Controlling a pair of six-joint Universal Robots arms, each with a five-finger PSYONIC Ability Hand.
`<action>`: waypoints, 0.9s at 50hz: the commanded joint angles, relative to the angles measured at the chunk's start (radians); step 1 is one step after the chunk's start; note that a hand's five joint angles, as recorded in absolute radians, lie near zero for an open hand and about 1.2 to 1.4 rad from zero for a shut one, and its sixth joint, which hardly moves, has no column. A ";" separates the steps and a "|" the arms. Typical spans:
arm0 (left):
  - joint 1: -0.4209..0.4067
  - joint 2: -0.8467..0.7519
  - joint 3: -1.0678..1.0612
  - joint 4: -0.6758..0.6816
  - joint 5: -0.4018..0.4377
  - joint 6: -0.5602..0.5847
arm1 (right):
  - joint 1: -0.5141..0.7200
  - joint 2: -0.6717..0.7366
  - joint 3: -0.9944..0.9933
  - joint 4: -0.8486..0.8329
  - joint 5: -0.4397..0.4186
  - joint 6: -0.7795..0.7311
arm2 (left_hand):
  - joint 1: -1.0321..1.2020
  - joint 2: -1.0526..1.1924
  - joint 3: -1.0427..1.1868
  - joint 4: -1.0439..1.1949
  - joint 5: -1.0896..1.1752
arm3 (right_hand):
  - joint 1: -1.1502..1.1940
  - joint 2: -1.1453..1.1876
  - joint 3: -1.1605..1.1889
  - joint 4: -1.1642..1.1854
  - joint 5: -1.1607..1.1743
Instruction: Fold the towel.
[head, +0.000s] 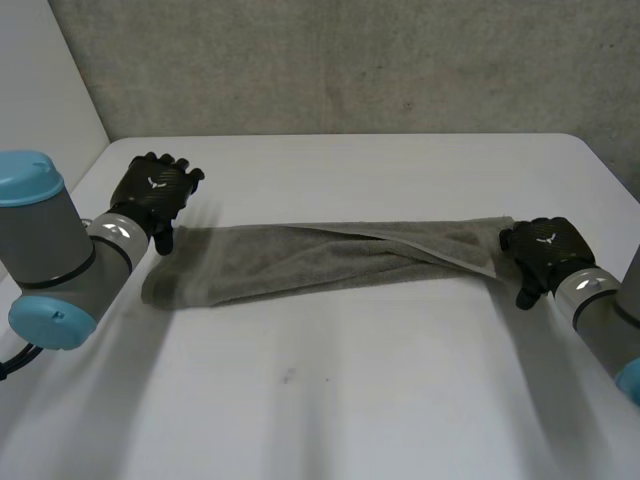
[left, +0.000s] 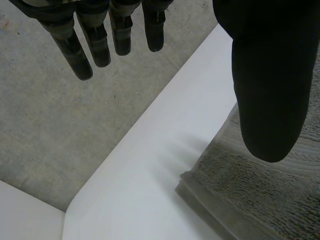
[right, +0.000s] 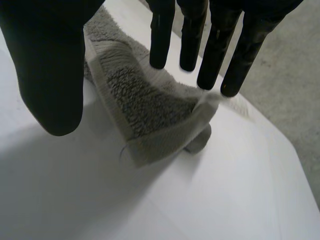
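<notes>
Across the middle of the worktop (head: 350, 400), the head view shows you the grey towel (head: 320, 262) lying as a long folded strip, with the left hand (head: 155, 195) at its left end and the right hand (head: 545, 250) at its right end. In the left wrist view, that hand's fingers (left: 100, 45) are straight and wide of the thumb, holding nothing, with the towel's corner below the thumb. In the right wrist view, the hand is open a little less wide, with straight fingers (right: 215, 55) and thumb either side of the towel's bunched end.

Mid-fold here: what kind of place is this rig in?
Probably a lab test bench: plain white table, rough grey concrete-like wall behind it, one grey towel laid out.
</notes>
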 joint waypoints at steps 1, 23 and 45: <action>0.000 -0.003 -0.005 0.002 0.002 -0.009 | 0.012 0.047 -0.006 -0.170 0.004 -0.015 | 0.014 0.021 0.016 0.021 0.021 | 0.616 0.559 0.547 0.542 0.560; 0.000 -0.072 0.074 0.094 0.109 -0.193 | 0.103 -0.381 -0.124 0.263 -0.111 -0.003 | 0.043 0.050 0.045 0.050 0.051 | 0.992 0.936 0.923 0.919 0.937; -0.063 -0.271 0.235 0.082 0.313 -0.316 | 0.101 -0.696 -0.225 0.361 -0.223 -0.001 | 0.484 0.491 0.486 0.491 0.491 | 0.992 0.936 0.923 0.919 0.937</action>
